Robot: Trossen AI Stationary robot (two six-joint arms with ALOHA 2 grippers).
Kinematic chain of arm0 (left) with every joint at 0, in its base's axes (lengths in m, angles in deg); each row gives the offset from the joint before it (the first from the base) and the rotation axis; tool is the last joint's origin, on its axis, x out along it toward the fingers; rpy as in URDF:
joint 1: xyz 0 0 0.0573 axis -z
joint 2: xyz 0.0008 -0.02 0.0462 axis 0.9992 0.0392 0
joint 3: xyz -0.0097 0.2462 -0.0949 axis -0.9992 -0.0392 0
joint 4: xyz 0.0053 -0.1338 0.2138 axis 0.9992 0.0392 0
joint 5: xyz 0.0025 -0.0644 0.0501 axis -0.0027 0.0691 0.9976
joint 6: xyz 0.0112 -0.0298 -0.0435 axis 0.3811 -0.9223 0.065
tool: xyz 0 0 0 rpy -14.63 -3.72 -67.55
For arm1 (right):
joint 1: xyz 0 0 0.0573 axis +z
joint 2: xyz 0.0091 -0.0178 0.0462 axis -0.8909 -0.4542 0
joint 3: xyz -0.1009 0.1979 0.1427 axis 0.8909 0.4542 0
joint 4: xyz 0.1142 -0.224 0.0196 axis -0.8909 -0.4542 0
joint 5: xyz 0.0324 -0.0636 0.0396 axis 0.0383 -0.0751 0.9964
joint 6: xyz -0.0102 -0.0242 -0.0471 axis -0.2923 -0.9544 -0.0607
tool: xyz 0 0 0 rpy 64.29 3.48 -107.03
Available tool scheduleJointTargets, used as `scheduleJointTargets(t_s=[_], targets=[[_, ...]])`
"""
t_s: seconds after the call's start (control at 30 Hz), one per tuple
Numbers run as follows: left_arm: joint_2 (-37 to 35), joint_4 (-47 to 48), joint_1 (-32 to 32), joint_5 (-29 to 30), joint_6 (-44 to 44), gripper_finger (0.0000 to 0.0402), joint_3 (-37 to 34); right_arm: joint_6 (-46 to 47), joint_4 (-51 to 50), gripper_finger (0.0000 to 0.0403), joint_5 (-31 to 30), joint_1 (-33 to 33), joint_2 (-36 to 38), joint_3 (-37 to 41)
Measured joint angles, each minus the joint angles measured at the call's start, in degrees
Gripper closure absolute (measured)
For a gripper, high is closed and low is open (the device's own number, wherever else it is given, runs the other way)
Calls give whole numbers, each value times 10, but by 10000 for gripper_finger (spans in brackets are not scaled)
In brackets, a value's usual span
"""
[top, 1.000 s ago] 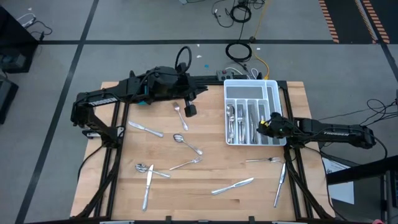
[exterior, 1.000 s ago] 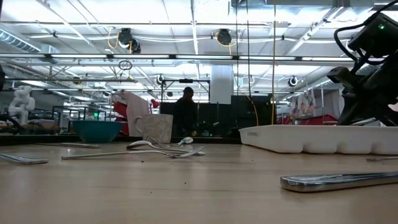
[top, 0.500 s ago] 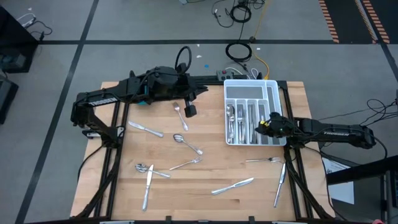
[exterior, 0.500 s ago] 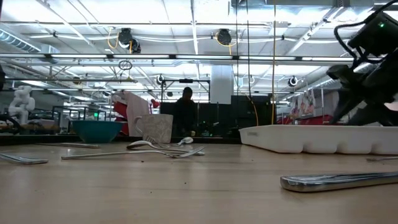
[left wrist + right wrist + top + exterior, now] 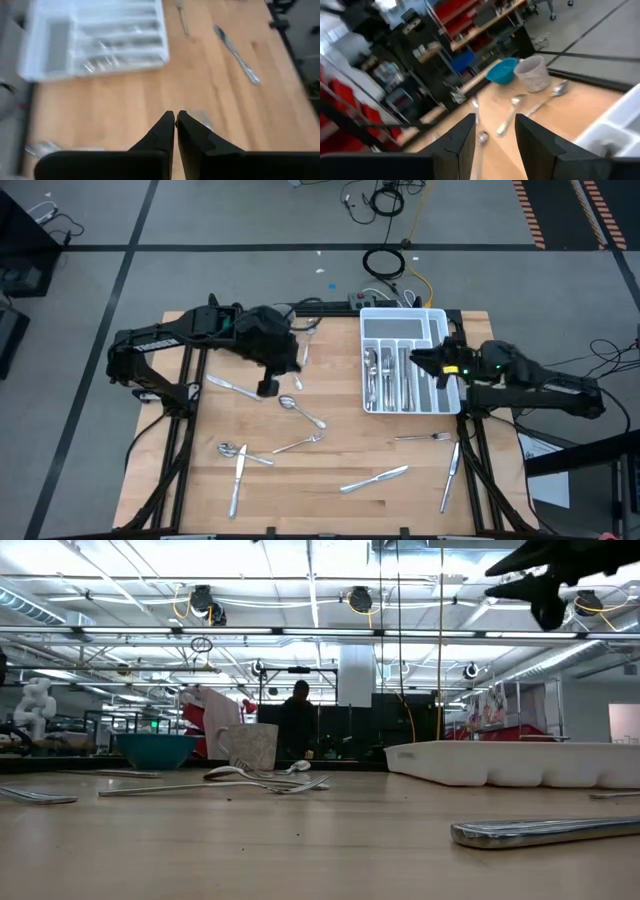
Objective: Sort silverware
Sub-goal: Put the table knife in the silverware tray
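No brand or writing can be read on anything; the left gripper (image 5: 268,387) hangs above the table (image 5: 330,510), near a spoon (image 5: 288,402), its fingers (image 5: 162,131) pressed together on nothing; the right gripper (image 5: 422,358) is over the white tray (image 5: 400,317), fingers (image 5: 462,135) apart and empty; the silverware (image 5: 374,478) lies scattered on the wood, some pieces in the tray's compartments; the left wrist view is blurred.
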Motion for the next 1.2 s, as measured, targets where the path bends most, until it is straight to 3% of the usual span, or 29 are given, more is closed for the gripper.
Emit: scheduleJointTargets(t_s=[0.17,0.33,0.47,0.6,0.77,1.0,1.1,1.2], targets=[[-49,-1,44,-12,-63,374,-134,-50,-109,273,2,0,-25,-74],[-137,-51,92,65,-143,375,-320,-66,-139,273,5,0,-36,-81],[-205,-70,86,109,-227,375,-449,-88,-140,273,15,0,-44,-81],[-239,-77,65,127,-218,370,-536,-116,-140,263,16,0,-54,-81],[-225,-95,45,123,-171,350,-583,-123,-135,219,15,0,-70,-81],[-188,-119,30,14,-143,300,-581,-117,-129,163,14,0,-92,-81],[-166,-167,31,-1,-227,277,-573,-110,-124,155,14,0,-99,-81],[-142,-218,28,42,-352,266,-559,-109,-122,154,13,0,-104,-81]])
